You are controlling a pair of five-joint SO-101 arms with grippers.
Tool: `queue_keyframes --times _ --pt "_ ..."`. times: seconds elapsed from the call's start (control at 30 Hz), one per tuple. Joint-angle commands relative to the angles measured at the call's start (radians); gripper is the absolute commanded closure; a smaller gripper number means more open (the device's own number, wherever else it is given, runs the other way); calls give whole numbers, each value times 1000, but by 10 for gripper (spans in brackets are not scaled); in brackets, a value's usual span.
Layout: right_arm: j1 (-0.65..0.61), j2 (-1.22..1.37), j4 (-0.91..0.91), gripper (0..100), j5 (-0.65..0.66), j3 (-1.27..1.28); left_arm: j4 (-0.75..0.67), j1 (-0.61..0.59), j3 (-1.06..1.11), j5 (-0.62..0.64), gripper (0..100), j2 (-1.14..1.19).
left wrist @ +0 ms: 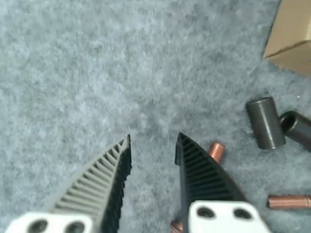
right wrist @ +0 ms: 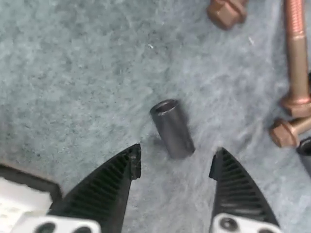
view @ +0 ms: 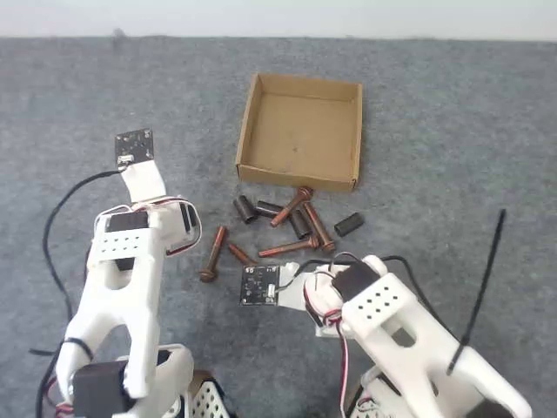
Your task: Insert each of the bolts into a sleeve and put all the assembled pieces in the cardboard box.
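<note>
Bolts [view: 315, 225] and dark sleeves [view: 246, 209] loose on the table [view: 452, 131], just beside the cardboard box [view: 296, 177]. Left tool [left wrist: 153, 138] part open, a bolt end [left wrist: 216, 151] near one finger. Right tool [right wrist: 177, 148] part open, one sleeve [right wrist: 172, 128] just ahead of its fingers.

White arms [view: 117, 287] with black cables [view: 49, 228] and ribbed dark end effector fingers [left wrist: 204, 174]

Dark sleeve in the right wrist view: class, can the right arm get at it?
Probably yes: the right pincer is open and the sleeve lies just ahead of its tips, nothing between.
</note>
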Motion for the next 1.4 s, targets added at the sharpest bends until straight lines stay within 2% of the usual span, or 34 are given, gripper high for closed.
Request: queue_keyframes --times 0.0,0.1,0.2,0.27,0.33,0.37,0.4,0.5,0.57,0.7,0.87,1.03,1.37 --pt "-4 108 -90 790 15 -49 -21 -5 -13 9 855 -5" --pt "-2 248 -170 790 15 -55 -21 -5 -13 9 855 -3" --pt "31 317 -139 799 15 -117 -23 -5 -13 9 855 -3" --pt "65 329 -142 879 14 -129 -23 -6 -13 9 855 -3" --pt "93 329 -159 998 5 -130 -23 -6 -13 9 855 -3" --pt "104 329 -162 987 -18 -130 -23 -6 -13 9 855 -3" --pt "114 329 -162 960 -49 -132 -23 -6 -13 9 855 -3" --pt "131 329 -154 998 -150 -163 -23 -6 -13 9 855 -5" --pt "176 328 -151 989 -256 -187 -23 -6 -13 9 855 -5" --pt "343 272 -145 991 -477 -226 -20 -8 -13 9 855 -5" --pt "550 119 -81 991 -651 -221 -18 -8 -13 9 855 -5" --pt "657 -16 -148 991 -674 -97 -18 -8 -13 9 855 -5" --pt "670 -56 -206 988 -672 -38 -21 -8 -13 9 855 -2"
